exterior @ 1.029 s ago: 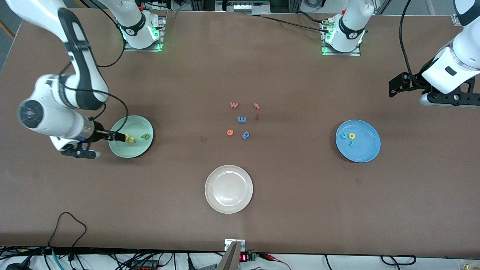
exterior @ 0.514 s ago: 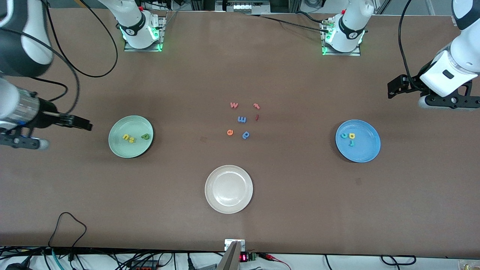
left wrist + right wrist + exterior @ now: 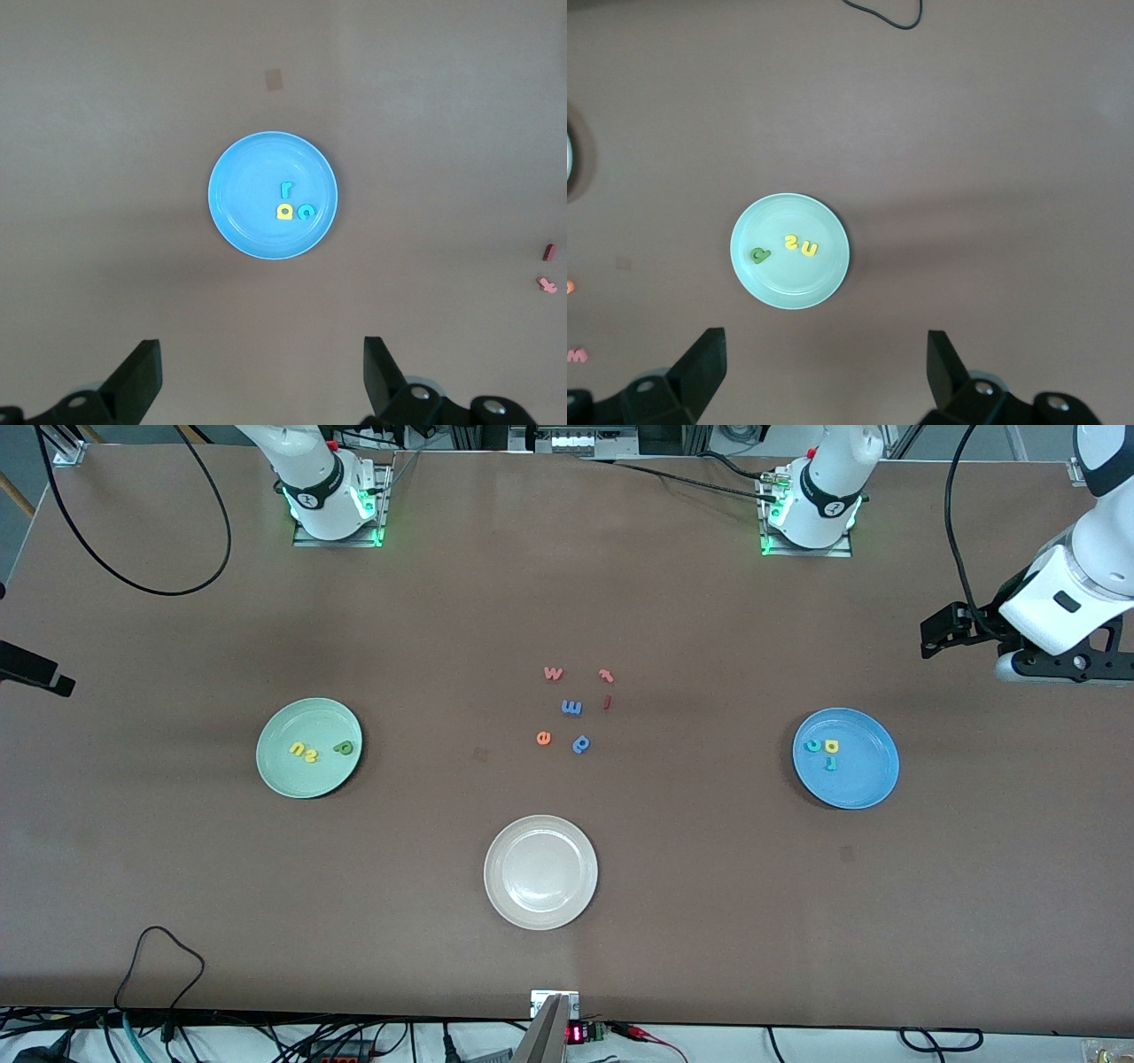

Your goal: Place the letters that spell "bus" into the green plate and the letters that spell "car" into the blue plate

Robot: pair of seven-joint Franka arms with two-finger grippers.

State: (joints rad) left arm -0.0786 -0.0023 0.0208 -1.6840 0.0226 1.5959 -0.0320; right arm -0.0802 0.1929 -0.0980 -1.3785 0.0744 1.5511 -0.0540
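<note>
the right wrist view alone shows the right gripper point(image 3: 822, 376) spread wide and empty, high over the round pale mint-green plate point(image 3: 282, 766) holding the dark green foam b point(image 3: 344, 747), yellow u point(image 3: 297, 748) and yellow s point(image 3: 311, 755). the left gripper point(image 3: 262, 376), likewise wide and empty, hangs over the sky-blue round plate point(image 3: 864, 784) with the teal c point(image 3: 812, 746), yellow a point(image 3: 831, 746) and teal r point(image 3: 831, 763). a second ago the right gripper was at the green plate; it has since pulled up and away.
</note>
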